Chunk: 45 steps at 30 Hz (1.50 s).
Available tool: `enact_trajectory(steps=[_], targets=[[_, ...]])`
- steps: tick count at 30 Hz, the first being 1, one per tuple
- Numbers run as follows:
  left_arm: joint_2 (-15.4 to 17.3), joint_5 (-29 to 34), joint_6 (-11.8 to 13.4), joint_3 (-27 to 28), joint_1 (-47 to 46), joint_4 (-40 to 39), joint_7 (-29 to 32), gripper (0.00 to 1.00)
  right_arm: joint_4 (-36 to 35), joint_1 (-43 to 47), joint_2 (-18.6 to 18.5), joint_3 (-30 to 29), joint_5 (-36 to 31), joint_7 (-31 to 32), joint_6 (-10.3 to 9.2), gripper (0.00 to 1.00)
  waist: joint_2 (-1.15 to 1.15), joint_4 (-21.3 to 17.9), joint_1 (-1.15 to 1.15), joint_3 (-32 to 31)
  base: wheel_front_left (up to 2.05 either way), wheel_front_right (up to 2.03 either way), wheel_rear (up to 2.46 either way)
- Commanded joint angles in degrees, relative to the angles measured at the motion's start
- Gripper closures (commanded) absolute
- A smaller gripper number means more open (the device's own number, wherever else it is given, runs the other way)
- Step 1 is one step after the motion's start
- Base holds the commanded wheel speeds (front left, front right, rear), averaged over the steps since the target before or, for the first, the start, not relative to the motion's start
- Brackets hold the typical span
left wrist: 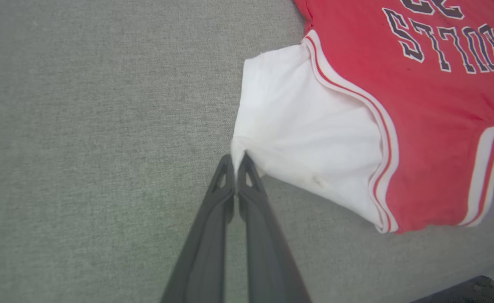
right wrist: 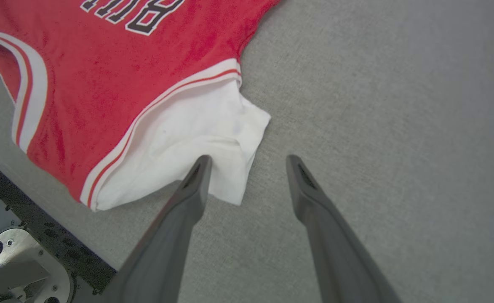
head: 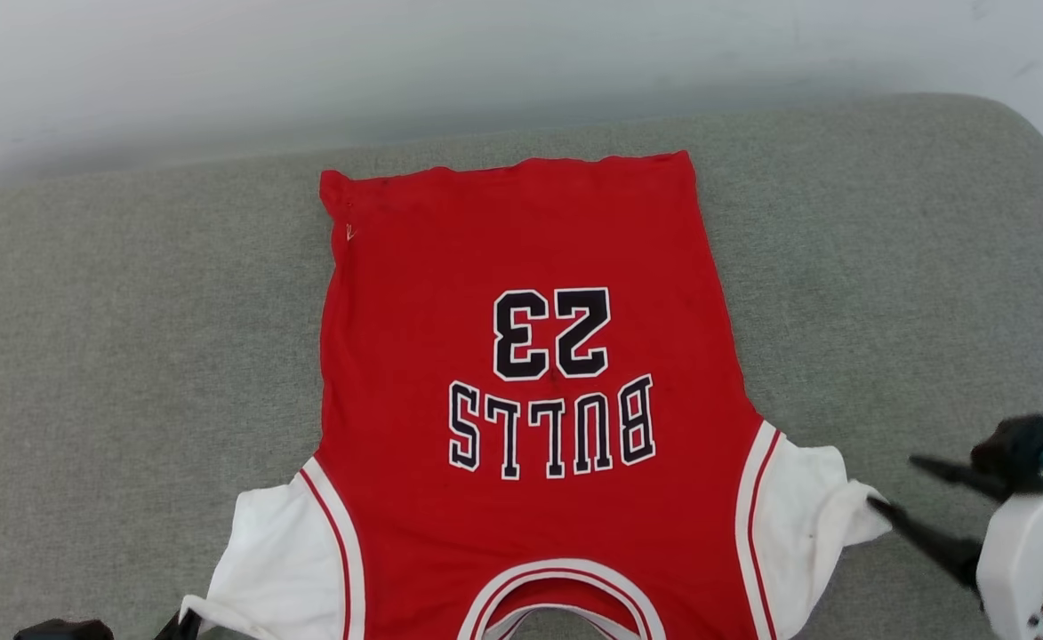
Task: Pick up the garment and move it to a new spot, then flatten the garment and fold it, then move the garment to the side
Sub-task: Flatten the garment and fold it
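Pinching the outer corner of one white sleeve (left wrist: 297,126), the left gripper (left wrist: 236,162) reaches low over the grey cushion (left wrist: 82,126) with its two dark fingers pressed together on the cloth. The right gripper (head: 896,484) comes in from the lower right with its fingers spread wide and holds nothing; one fingertip rests at the edge of the other sleeve (right wrist: 196,126).

The head view takes in the whole shirt (head: 530,267), spread flat on the cushion with its collar toward the robot and its hem at the far side. The right wrist view adds the robot's dark base (right wrist: 2,252) beyond the cushion's edge.

Black, white-edged lettering on the red chest reads "BULLS" and "23", upside down from the head.
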Motion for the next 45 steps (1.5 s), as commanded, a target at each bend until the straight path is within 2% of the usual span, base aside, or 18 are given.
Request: enact_trajectory(steps=[1, 8, 11, 15, 18, 22, 32, 39, 45], targets=[[-0.05, 0.88, 0.51, 0.34, -1.18, -0.58, -0.14, 1.0, -1.25, -2.39, -0.84, -2.37, 0.04, 0.12, -0.06, 0.0, 0.0, 0.09, 0.01, 0.85, 0.0, 0.0, 0.0], [-0.97, 4.66, 0.56, 0.79, -4.85, -3.56, -0.13, 1.0, -5.77, -9.25, -2.99, -18.27, 0.69, -0.09, -0.05, 0.0, 0.0, 2.64, 0.01, 5.41, 0.0, 0.0, 0.0], [-1.39, 6.69, 0.26, 0.18, -7.47, -4.67, 0.15, 1.0, -5.15, -13.0, -0.87, -25.74, 0.4, 0.98, -0.05, 0.0, 0.0, 4.5, 0.01, 8.2, 0.0, 0.0, 0.0], [-2.64, 9.34, -0.06, -0.96, -11.36, -6.05, 0.91, 1.0, -5.81, -19.22, 1.48, -31.31, -1.34, 7.91, -0.05, 0.0, 0.0, 7.4, 0.01, 12.63, 0.0, 0.0, 0.0], [-3.58, 11.27, -0.28, -1.62, -14.25, -6.7, 1.17, 1.0, -5.18, -24.77, 3.39, -32.32, -3.07, 15.64, -0.05, 0.0, 0.0, 9.34, 0.01, 16.06, 0.0, 0.0, 0.0], [-5.28, 13.63, -0.7, -2.76, -17.53, -6.79, 1.55, 1.0, -1.99, -32.86, 5.05, -29.38, -4.85, 28.24, -0.05, 0.0, 0.0, 11.97, 0.01, 19.69, 0.0, 0.0, 0.0], [-8.87, 17.64, -1.82, -4.2, -24.01, -8.14, 1.13, 1.0, 10.09, -47.28, 7.44, -25.01, -2.58, 58.79, -0.05, 0.0, 0.0, 17.79, 0.01, 26.61, 0.0, 0.0, 0.0], [-10.86, 19.6, -1.77, -3.89, -26.61, -9.2, 0.62, 1.0, 16.65, -52.24, 11.71, -29.92, -5.65, 69.47, -0.05, 0.0, 0.0, 20.82, 0.01, 31.08, 0.0, 0.0, 0.0], [-12.86, 20.59, -2.41, -3.6, -26.91, -9.25, 0.31, 1.0, 21.68, -52.13, 16.21, -36.31, -10.5, 72.08, -0.05, 0.0, 0.0, 22.46, 0.01, 33.78, 0.0, 0.0, 0.0]])
